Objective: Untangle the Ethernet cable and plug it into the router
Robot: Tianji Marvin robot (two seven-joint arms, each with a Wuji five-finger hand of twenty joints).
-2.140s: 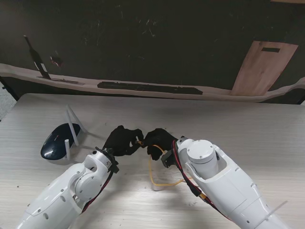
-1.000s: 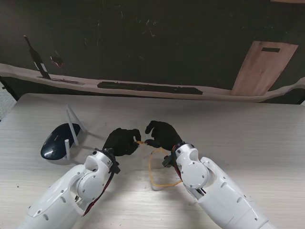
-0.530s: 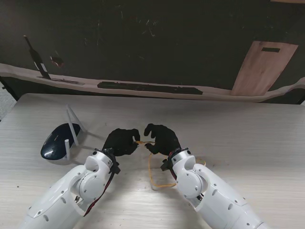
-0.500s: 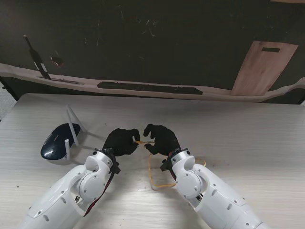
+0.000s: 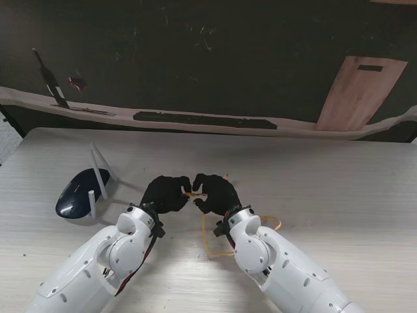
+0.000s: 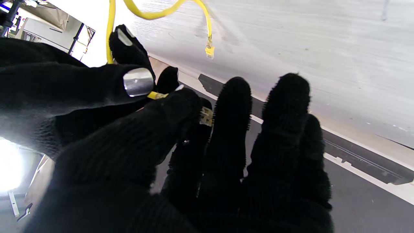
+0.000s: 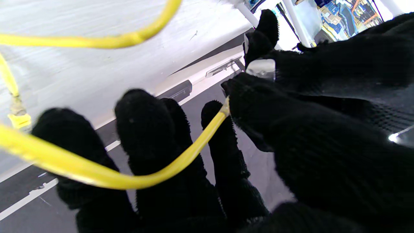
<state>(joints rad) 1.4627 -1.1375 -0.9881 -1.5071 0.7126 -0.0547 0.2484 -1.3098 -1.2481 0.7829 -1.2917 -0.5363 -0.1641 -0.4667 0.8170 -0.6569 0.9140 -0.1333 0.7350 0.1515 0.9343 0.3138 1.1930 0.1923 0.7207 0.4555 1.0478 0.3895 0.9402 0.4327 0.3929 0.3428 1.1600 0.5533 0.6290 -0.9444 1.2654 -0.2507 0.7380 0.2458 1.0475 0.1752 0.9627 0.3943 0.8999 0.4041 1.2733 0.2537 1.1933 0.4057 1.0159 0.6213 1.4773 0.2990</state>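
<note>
My left [image 5: 167, 193] hand pinches the yellow cable [image 5: 207, 235], and my right is still closing on it; both my wrist views show its free plug [image 6: 209, 50] over the worktop [image 6: 307, 48].

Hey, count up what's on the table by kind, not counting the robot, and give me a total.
Yellow Ethernet cable: 1
Dark router with white antennas: 1
Total: 2
</note>
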